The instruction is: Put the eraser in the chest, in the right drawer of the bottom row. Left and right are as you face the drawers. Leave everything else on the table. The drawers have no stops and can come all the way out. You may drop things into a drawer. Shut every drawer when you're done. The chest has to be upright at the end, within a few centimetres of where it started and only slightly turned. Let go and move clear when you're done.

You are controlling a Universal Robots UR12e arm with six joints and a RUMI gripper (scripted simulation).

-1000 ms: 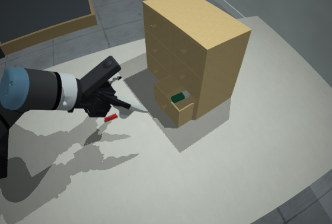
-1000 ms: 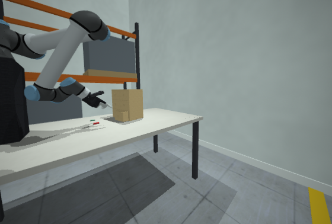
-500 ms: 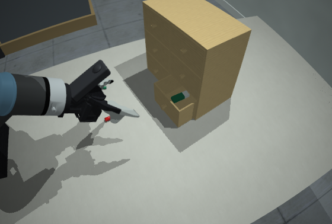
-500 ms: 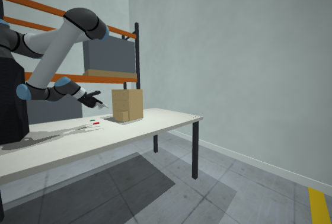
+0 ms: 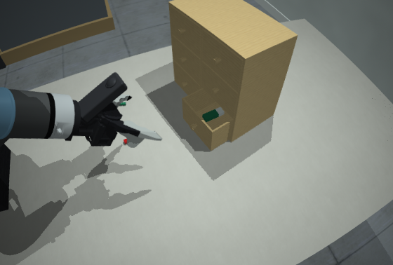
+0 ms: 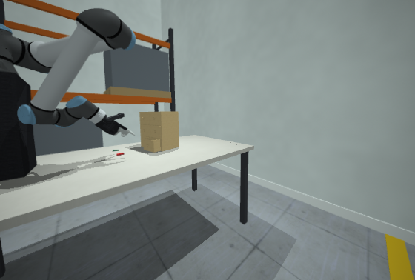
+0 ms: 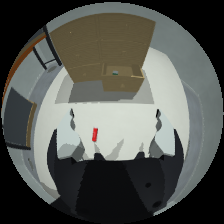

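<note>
The wooden chest (image 5: 228,58) stands upright on the table. Its bottom-row right drawer (image 5: 207,121) is pulled out. The eraser (image 5: 212,114), green with a white end, lies inside that drawer. My gripper (image 5: 142,121) is open and empty. It hovers above the table to the left of the open drawer, apart from it, with its fingers pointing at the chest. In the wrist view the drawer (image 7: 120,79) and the eraser (image 7: 115,72) lie straight ahead between my spread fingers. The other drawers look shut.
A small red object (image 5: 125,141) lies on the table just under my gripper and also shows in the wrist view (image 7: 94,134). A small green object (image 5: 122,103) lies beyond it. A shelf rack stands behind the table.
</note>
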